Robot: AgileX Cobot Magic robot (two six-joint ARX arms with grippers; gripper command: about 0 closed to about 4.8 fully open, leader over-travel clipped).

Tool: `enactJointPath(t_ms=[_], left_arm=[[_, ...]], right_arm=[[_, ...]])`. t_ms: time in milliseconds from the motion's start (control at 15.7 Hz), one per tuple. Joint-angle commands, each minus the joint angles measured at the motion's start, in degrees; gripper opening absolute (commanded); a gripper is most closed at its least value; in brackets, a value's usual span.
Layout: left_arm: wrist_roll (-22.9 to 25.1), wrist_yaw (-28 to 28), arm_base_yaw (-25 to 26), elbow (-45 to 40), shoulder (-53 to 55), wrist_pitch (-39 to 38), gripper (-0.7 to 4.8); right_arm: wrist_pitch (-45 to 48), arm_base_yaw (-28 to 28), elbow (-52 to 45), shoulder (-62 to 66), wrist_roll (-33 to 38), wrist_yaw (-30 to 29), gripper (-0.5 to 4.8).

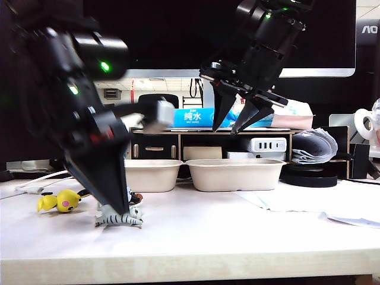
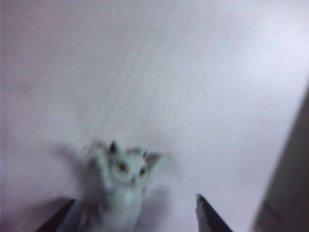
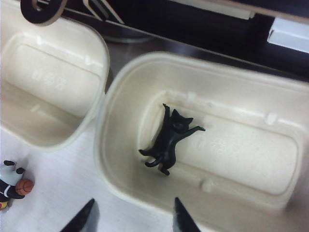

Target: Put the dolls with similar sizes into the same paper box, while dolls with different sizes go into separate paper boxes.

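A white grey-striped cat doll (image 1: 120,219) lies on the table at the front left. My left gripper (image 1: 116,205) hangs right over it, open, and the doll (image 2: 123,186) sits between the spread fingertips (image 2: 202,205) without being pinched. A yellow doll (image 1: 60,201) lies further left. Two beige paper boxes (image 1: 153,176) (image 1: 237,175) stand side by side behind. The black doll (image 3: 169,140) lies inside the right-hand box (image 3: 120,96); the other box (image 3: 94,67) holds nothing. My right gripper (image 1: 225,129) is open and empty, raised above the boxes, its fingertips (image 3: 177,205) over the box's near rim. A small doll with an orange ball (image 3: 13,182) stands on the table beside the boxes.
Behind the boxes runs a low shelf with drawers (image 1: 154,148), a white power strip (image 1: 268,144) and a blue carton (image 1: 199,117). Black tape rolls (image 1: 309,175) and loose white paper (image 1: 309,202) lie at the right. The table's front edge (image 1: 190,261) is close.
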Motion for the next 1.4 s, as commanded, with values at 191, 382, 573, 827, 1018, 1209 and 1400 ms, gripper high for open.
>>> enactJointPath(t_ms=[191, 382, 573, 827, 1018, 1209, 1400], left_arm=[[-0.2, -4.1, -1.7, 0.1, 4.7, 2.5, 2.86], [-0.1, -4.4, -1.7, 0.1, 5.5, 1.6, 1.52], [-0.2, -4.4, -1.7, 0.1, 5.5, 0.9, 1.46], [-2.2, -4.2, -1.7, 0.3, 5.3, 1.0, 1.46], [-2.8, -0.4, -1.7, 2.4, 4.7, 1.9, 1.46], [-5.2, 0.8, -2.4, 9.0, 4.7, 1.3, 1.46], [-5.1, 1.1, -3.3, 15.8, 4.8, 3.1, 1.43]], right_arm=[[-0.8, 0.0, 0.3, -0.5, -0.9, -0.3, 2.03], [-0.9, 0.0, 0.3, -1.1, -1.5, 0.2, 2.03], [-0.4, -0.3, 0.4, -2.8, -1.8, 0.6, 2.03], [-0.4, -0.5, 0.4, -4.9, -2.0, 0.9, 2.03], [-1.1, -0.6, 0.4, -6.1, -2.1, 0.9, 2.03], [-4.0, -0.6, 0.4, -6.2, -2.7, 0.9, 2.03], [-6.6, -0.7, 0.4, -6.8, -3.5, 0.8, 2.03]])
